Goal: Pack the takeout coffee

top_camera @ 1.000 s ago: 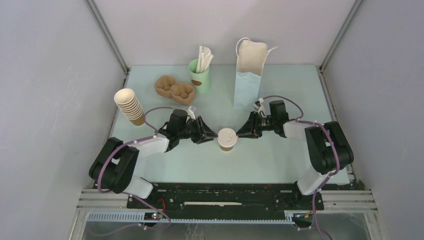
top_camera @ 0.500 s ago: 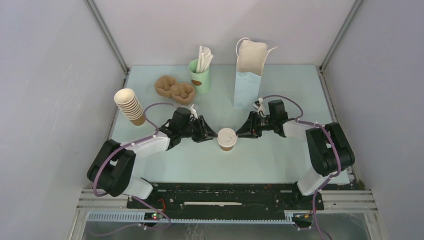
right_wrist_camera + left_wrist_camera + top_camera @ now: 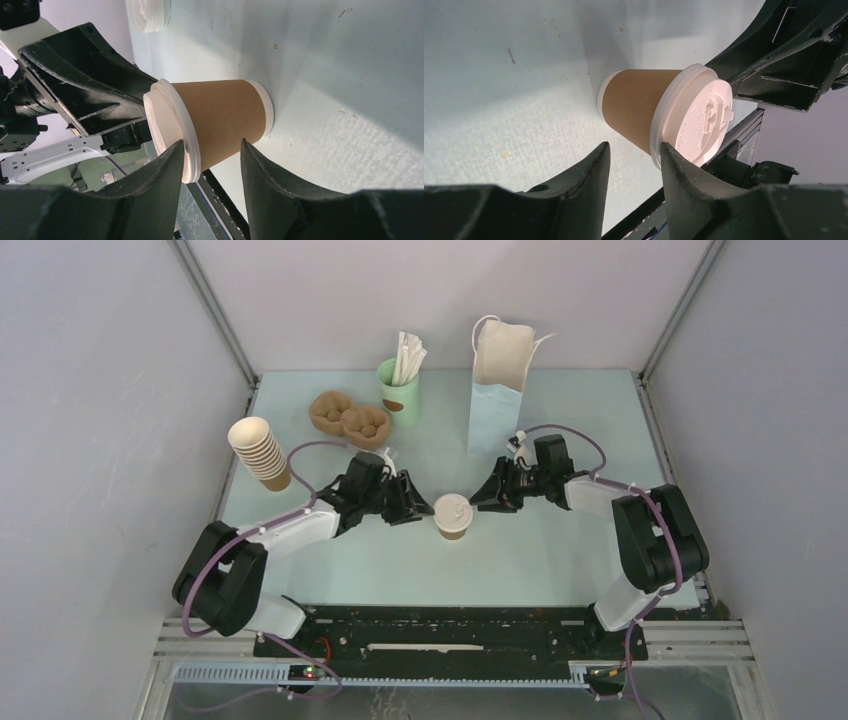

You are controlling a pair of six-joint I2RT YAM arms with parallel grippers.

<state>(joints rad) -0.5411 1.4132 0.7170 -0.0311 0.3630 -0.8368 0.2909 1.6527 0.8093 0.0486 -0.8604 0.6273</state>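
upright at mid-frame on the counter [image 3: 560, 560]: takeout coffee [image 3: 453, 517], flanked just beside by left hand [image 3: 418, 508] and right hand [image 3: 483, 502], both open, gripping nothing.

Nested cups [image 3: 258, 452] stand left of a pulp carrier [image 3: 349, 420] and green cup [image 3: 400, 397].

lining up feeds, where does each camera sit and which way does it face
top: above and behind, facing down at the table; left arm and right arm show
left wrist: on left arm, facing the coffee cup past its own jaws
right wrist: same cup from the opposite side, own jaws below
shared: the cup
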